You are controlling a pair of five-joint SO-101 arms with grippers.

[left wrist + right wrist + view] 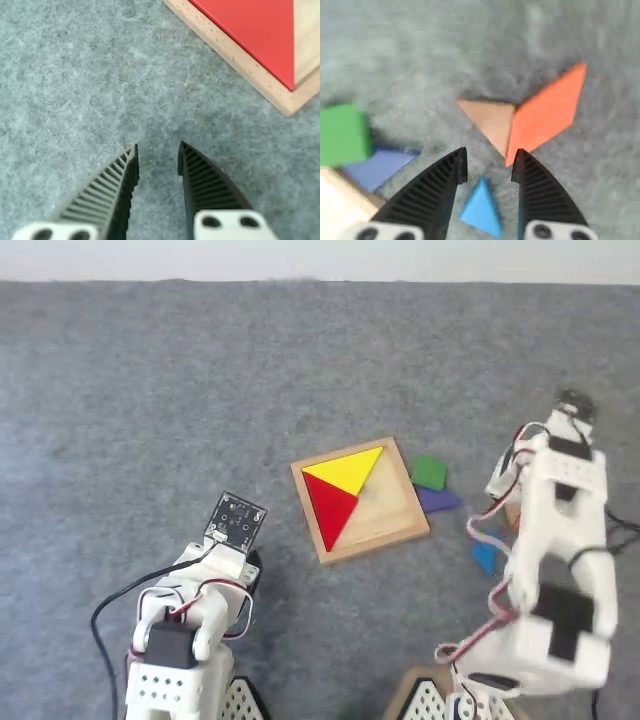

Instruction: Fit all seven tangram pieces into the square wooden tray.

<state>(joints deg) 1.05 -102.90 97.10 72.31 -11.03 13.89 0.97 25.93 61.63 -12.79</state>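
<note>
My left pincer [158,146] hangs with its ribbed black fingers [202,182] apart. Nothing lies between them but the grey fuzzy cloth [75,75] that covers the table. Ahead of the tips and off to one side is a corner of the square wooden tray [235,62], cut off by the frame's edge. The large red triangle [250,30] lies flat inside it, tight against the rim, with a strip of bare wood beside it.

My right pincer [490,151] is spread as well, clamped on nothing. Nearest to me, back between the two fingers, lies the small blue triangle [481,207]; I cannot tell whether either finger touches it. Just past the tips sit the tan triangle [490,120] and the orange parallelogram [547,112], touching along one edge. Farther off to the side is the purple piece [377,167], partly hidden, so I cannot make out its shape. The green square [342,135] just beside it is cut off at the margin.

From above, the large yellow triangle [345,470] meets the red one along one edge inside the tray, and the rest of the floor is bare wood. The green and purple pieces lie just beside the tray, on my right pincer's side. My right arm [555,540] covers all but a sliver of the orange one.
</note>
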